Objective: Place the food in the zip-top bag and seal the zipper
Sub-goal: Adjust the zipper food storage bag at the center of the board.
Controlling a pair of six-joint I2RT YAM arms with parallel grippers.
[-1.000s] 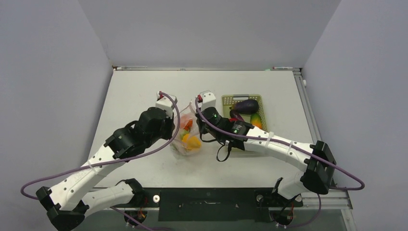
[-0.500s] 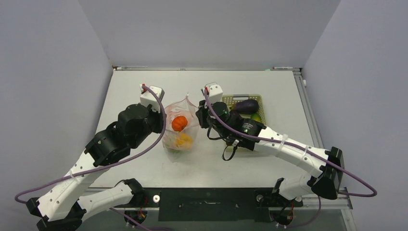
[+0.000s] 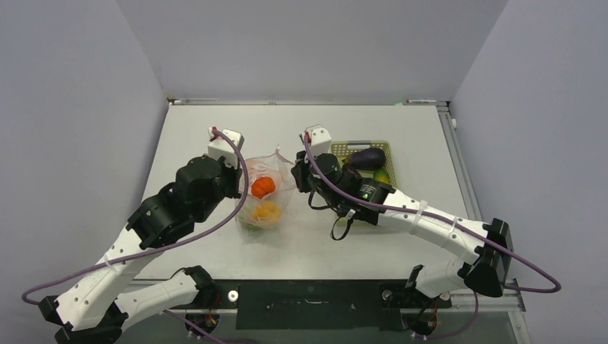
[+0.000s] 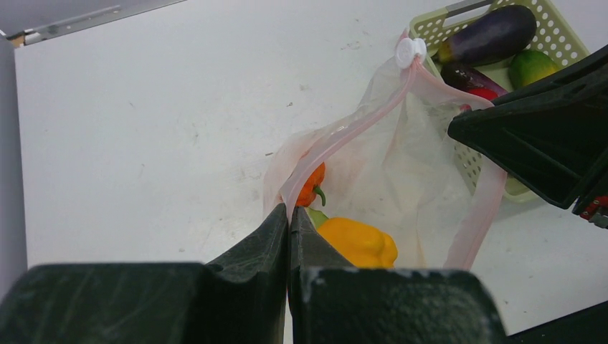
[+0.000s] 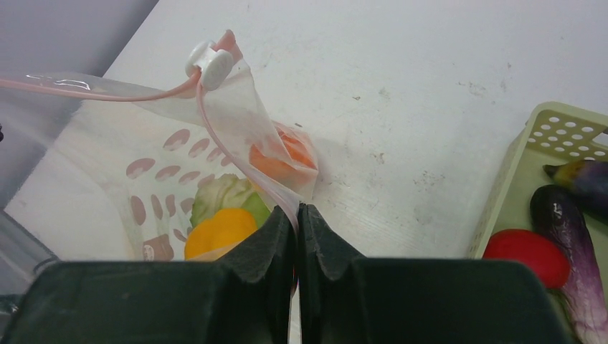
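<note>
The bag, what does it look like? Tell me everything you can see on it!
The zip-top bag is clear, crinkly plastic with a pink zipper strip along its mouth and a white slider at the far end. Its mouth is open, pulled apart by the left gripper and right gripper, each pinching one side. Inside lie an orange fruit, a yellow pepper and something green. Its bottom seems to rest on the white table.

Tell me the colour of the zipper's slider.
The slider is white, clearest in the right wrist view.
</note>
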